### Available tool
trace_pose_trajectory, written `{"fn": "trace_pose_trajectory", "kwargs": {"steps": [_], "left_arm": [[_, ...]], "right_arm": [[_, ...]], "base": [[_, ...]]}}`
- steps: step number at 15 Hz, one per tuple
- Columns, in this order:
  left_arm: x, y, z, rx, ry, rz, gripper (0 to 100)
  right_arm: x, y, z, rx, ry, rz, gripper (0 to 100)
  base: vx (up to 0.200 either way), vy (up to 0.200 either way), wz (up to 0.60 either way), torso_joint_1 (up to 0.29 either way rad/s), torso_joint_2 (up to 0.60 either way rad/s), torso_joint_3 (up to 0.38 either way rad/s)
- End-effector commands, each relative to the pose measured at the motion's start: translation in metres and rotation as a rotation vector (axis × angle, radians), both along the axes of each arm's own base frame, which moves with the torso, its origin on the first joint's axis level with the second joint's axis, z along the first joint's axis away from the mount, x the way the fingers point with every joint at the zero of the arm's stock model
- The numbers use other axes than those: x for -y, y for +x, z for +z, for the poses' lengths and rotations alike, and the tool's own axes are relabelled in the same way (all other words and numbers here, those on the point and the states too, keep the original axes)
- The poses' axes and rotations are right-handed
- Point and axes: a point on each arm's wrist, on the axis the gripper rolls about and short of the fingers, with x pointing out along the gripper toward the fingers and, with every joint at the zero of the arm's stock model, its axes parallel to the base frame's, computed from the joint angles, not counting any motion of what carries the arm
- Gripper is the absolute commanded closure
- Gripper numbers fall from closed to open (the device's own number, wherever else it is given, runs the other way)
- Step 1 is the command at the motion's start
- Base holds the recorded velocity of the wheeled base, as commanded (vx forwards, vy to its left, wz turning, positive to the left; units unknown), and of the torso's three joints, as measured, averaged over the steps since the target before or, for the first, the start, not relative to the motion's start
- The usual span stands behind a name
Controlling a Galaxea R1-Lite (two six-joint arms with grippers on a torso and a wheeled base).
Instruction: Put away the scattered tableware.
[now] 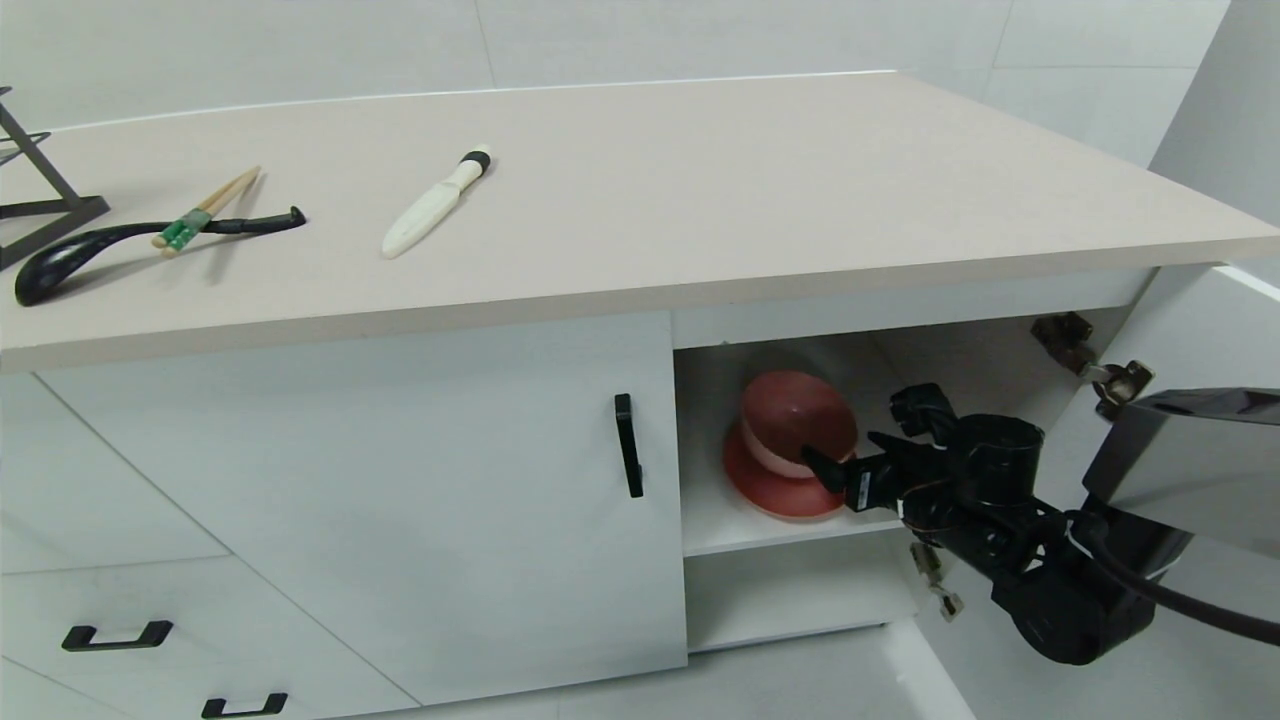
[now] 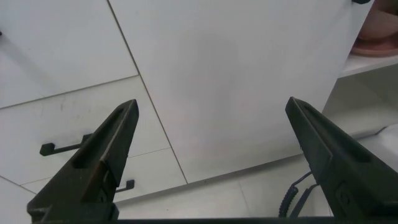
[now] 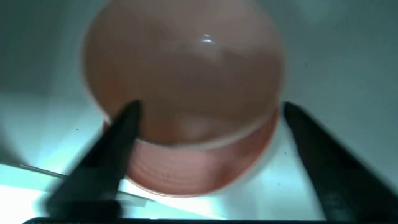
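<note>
Pink round bowl (image 1: 797, 415), stacked on red round plate (image 1: 775, 492), white cupboard shelf (image 1: 718, 527). Right hand (image 1: 838, 452): spread wide, flanking bowl. Left hand (image 2: 211, 104): wide apart, empty.

Counter (image 1: 760, 180), left end: rack (image 1: 40, 200) at the left edge. Ladle (image 1: 90, 250) just before it, near the front edge, handle running right. Chopsticks (image 1: 205, 210) lie across the ladle's handle. Knife (image 1: 432, 205) right of these, apart, lying diagonally.

Below the counter: closed cabinet door (image 1: 400, 480) on the left, open compartment on the right. Upper shelf (image 1: 720, 520) carries a plate (image 1: 770, 490) with a bowl (image 1: 790, 415) on it. Right gripper (image 1: 840, 460) just before the bowl, at the compartment's mouth. Drawer handles (image 1: 117, 635) low, left of the door.
</note>
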Motion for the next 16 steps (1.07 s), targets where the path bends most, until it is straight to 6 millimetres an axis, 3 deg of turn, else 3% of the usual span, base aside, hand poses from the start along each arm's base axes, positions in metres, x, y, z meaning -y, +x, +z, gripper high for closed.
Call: {"fn": "trace_pose_trajectory", "kwargs": {"steps": [1,3,8,12,13,16], "left_arm": [[0.0,0.0,0.0,-0.001,0.0,0.0,0],[0.0,0.0,0.0,-0.001,0.0,0.0,0],[0.0,0.0,0.0,-0.001,-0.002,0.0,0],[-0.002,0.0,0.0,-0.003,-0.005,0.075,0],[-0.002,0.0,0.0,-0.005,-0.002,0.069,0],[-0.001,0.0,-0.004,-0.046,-0.006,0.031,0]], "right_arm": [[-0.001,-0.003,0.008,0.022,0.001,0.01,0],[0.001,-0.01,0.017,0.046,-0.018,0.022,0],[0.004,-0.07,0.047,0.119,-0.101,0.105,0],[0.036,-0.138,0.069,0.19,-0.145,0.109,0],[0.051,-0.167,0.084,0.242,-0.121,0.096,0],[0.087,-0.199,0.095,0.277,-0.121,-0.031,0]], "base": [[0.0,0.0,0.0,0.0,0.0,0.0],[0.0,0.0,0.0,0.0,0.0,0.0],[0.0,0.0,0.0,0.0,0.0,0.0],[0.0,0.0,0.0,0.0,0.0,0.0],[0.0,0.0,0.0,0.0,0.0,0.0],[0.0,0.0,0.0,0.0,0.0,0.0]]}}
